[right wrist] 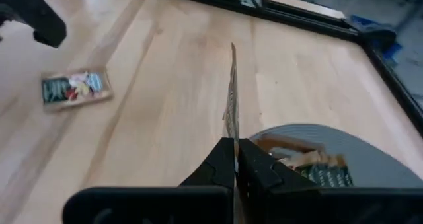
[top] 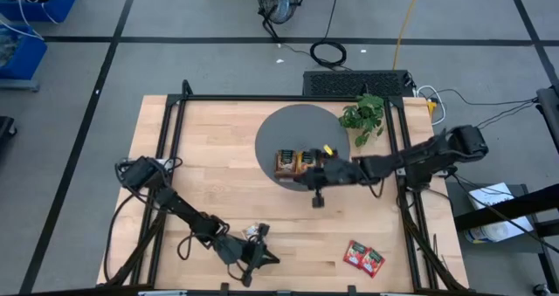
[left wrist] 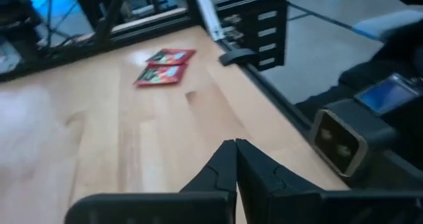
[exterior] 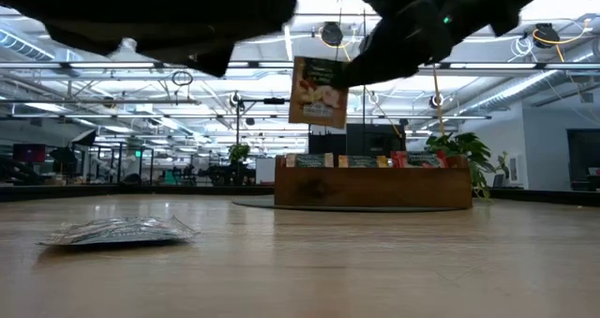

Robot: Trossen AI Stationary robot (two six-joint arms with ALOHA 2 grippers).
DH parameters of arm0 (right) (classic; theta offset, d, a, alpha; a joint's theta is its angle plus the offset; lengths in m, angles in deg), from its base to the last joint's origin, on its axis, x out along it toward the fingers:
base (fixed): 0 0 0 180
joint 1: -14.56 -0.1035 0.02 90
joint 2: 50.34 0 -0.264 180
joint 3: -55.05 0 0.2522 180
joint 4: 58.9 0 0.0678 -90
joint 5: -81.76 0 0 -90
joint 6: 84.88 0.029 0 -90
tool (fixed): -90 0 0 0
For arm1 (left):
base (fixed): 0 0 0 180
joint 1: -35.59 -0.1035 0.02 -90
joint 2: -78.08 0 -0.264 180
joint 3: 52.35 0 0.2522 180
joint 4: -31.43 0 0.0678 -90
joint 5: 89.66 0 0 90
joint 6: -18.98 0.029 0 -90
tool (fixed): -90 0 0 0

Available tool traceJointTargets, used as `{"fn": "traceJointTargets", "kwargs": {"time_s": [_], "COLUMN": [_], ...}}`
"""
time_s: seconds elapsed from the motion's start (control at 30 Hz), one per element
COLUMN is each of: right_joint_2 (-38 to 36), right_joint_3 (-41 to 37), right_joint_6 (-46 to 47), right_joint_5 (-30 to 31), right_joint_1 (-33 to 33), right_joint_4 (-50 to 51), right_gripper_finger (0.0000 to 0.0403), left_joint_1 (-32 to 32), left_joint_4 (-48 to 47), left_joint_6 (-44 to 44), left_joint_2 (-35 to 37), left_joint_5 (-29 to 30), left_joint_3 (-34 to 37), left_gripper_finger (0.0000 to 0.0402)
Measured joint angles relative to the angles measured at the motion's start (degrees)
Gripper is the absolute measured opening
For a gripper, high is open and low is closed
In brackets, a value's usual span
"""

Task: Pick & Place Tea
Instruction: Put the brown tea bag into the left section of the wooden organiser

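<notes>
I read the right gripper [right wrist: 235,159] as pinching one tea sachet [right wrist: 231,95] edge-on between its fingers; in the low view this orange sachet [exterior: 319,92] hangs well clear of the worktop [top: 218,182]. In the high view, the right gripper [top: 318,194] sits just at the near edge of the grey round mat [top: 293,126], beside the wooden tray [top: 293,165].

The tray [exterior: 375,189] stands on the mat and holds further sachets upright in its compartments; I cannot tell how many.

The left gripper [left wrist: 235,164] has its fingers pressed together with nothing between them. In the high view it lies at the near edge of the worktop [top: 247,259]. A pale sachet [top: 256,232] lies flat on the worktop just beside it; the low view shows the same sachet [exterior: 117,230] resting on the wood.

Two red sachets [top: 363,257] lie flat and touching each other near the right near corner, well apart from both grippers. A green plant [top: 364,115] stands at the mat's far right side.
</notes>
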Motion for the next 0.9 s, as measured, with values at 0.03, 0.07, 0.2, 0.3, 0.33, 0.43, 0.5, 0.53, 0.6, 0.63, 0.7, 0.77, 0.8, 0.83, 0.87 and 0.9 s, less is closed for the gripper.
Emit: {"fn": "traceJointTargets", "kwargs": {"time_s": [0.03, 0.07, 0.2, 0.3, 0.33, 0.43, 0.5, 0.53, 0.6, 0.63, 0.7, 0.77, 0.8, 0.83, 0.87, 0.9], "right_joint_2": [0.0, 0.0, 0.0, 0.0, 0.0, 0.0, 0.1, 0.3, 1.4, 2.4, 4.8, 7.1, 7.9, 8.8, 9.5, 10.1], "right_joint_3": [0.1, 0.1, 0.1, 0.1, 0.1, 0.1, 0.1, 0.1, 0.1, 0.1, 0.1, 0.1, 0.1, 0.1, 0.1, 0.1], "right_joint_6": [-1.4, -2.3, -2.8, -4.0, -4.1, -4.2, -4.3, -4.6, -6.3, -7.0, -6.9, -6.8, -7.0, -7.1, -7.1, -7.1], "right_joint_5": [-2.3, -5.2, -11.6, -14.2, -15.2, -16.5, -16.5, -16.8, -20.7, -22.5, -22.5, -20.0, -18.9, -17.9, -16.7, -15.6], "right_joint_1": [1.8, 3.7, 10.0, 12.8, 13.4, 15.0, 15.6, 15.7, 16.4, 16.7, 17.1, 17.1, 17.1, 17.1, 17.1, 17.1], "right_joint_4": [0.2, 0.7, 2.1, 1.5, 1.5, 1.4, 1.3, 1.3, 0.7, 0.4, -2.4, -4.1, -4.6, -5.2, -6.0, -6.3], "right_gripper_finger": [0.0000, 0.0000, 0.0000, 0.0000, 0.0000, 0.0000, 0.0000, 0.0000, 0.0000, 0.0000, 0.0000, 0.0000, 0.0000, 0.0000, 0.0000, 0.0000], "left_joint_1": [-0.3, -0.5, -0.9, -0.9, -0.9, -0.9, -1.0, -1.1, -1.1, -1.1, -1.2, -1.2, -1.2, -1.2, -1.2, -1.2], "left_joint_4": [-0.1, -0.1, -0.7, -1.0, -1.3, -1.9, -1.9, -2.0, -1.9, -1.7, -1.4, -1.5, -1.5, -1.5, -1.5, -1.5], "left_joint_6": [-0.7, -1.1, -2.1, -2.0, -2.0, -1.9, -1.9, -1.9, -1.7, -1.3, -0.3, -0.3, -0.3, -0.3, -0.3, -0.3], "left_joint_2": [0.0, 0.0, 0.0, 0.0, 0.0, 0.0, 0.0, 0.0, 0.0, 0.0, 0.0, 0.0, 0.0, 0.0, 0.0, 0.0], "left_joint_5": [0.0, 0.0, -1.2, -1.2, -1.2, -1.2, -1.2, -1.2, -1.2, -1.2, -1.2, -1.2, -1.2, -1.2, -1.2, -1.2], "left_joint_3": [0.0, 0.0, 0.0, 0.0, 0.0, 0.0, 0.0, 0.0, 0.0, 0.0, 0.0, 0.0, 0.0, 0.0, 0.0, 0.0], "left_gripper_finger": [0.0021, 0.0026, 0.0036, 0.0036, 0.0037, 0.0037, 0.0037, 0.0037, 0.0037, 0.0037, 0.0037, 0.0037, 0.0037, 0.0037, 0.0037, 0.0037]}}
